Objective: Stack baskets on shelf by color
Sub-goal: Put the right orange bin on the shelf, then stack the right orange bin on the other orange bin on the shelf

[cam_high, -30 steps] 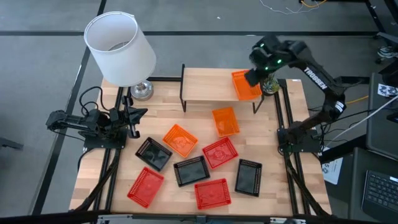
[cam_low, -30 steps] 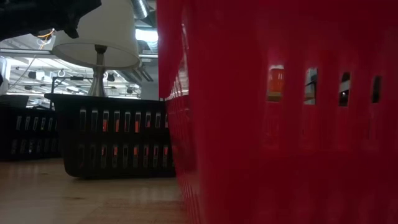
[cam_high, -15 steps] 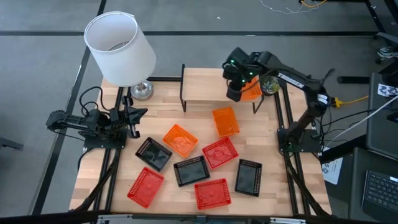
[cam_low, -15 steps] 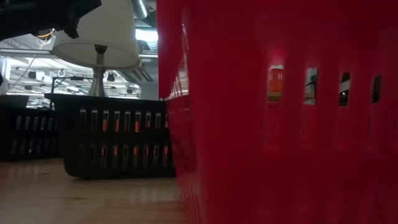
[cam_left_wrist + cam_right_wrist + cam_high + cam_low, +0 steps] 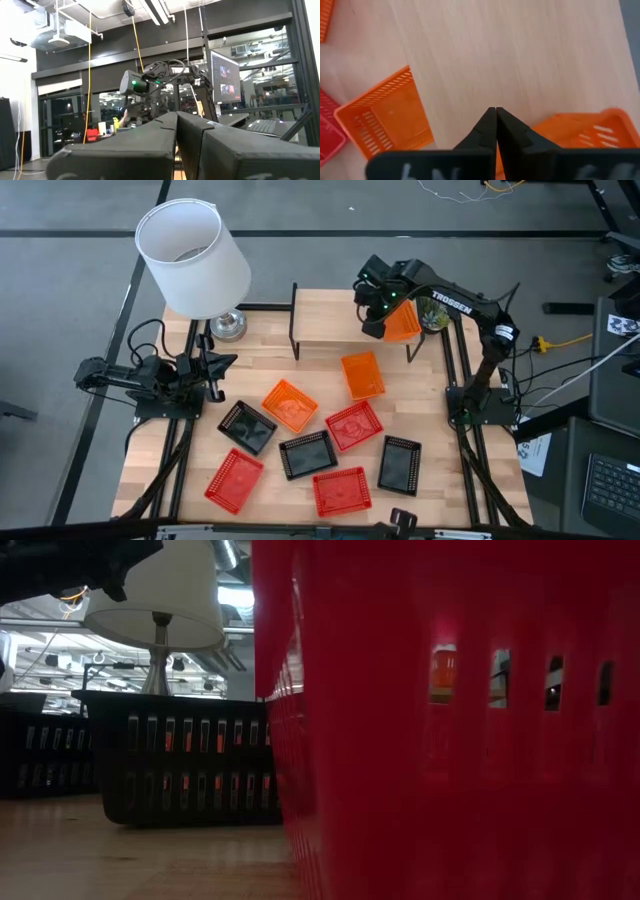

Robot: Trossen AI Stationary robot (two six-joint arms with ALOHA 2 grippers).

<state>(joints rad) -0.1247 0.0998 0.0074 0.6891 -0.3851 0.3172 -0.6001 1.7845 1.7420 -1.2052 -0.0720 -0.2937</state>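
One orange basket (image 5: 403,323) sits flat on the right end of the shelf (image 5: 335,318). My right gripper (image 5: 372,313) hovers over the shelf board at that basket's left side, fingers shut (image 5: 496,117); its wrist view shows the basket's rim (image 5: 580,129) beside them. On the table below lie two orange baskets (image 5: 362,374) (image 5: 290,404), three red ones (image 5: 353,424) (image 5: 234,479) (image 5: 342,491) and three black ones (image 5: 246,426) (image 5: 308,455) (image 5: 400,464). My left gripper (image 5: 215,375) waits shut at the table's left edge. My right gripper's shut fingers point down at the bare shelf board, close to the left wall of the orange basket on the shelf. The gripper's own body hides that wall from above, and I cannot tell whether the fingers touch it.
A white-shaded lamp (image 5: 195,255) stands at the far left corner on a metal base (image 5: 228,327). A small round object (image 5: 432,314) sits by the shelf's right end. The low view is filled by a red basket wall (image 5: 450,720) with a black basket (image 5: 180,755) behind.
My right gripper has moved from above the orange basket on the shelf toward the table's left, along the shelf, and now stands at the basket's left side. The basket stays on the shelf's right end. The baskets on the table have kept their places.
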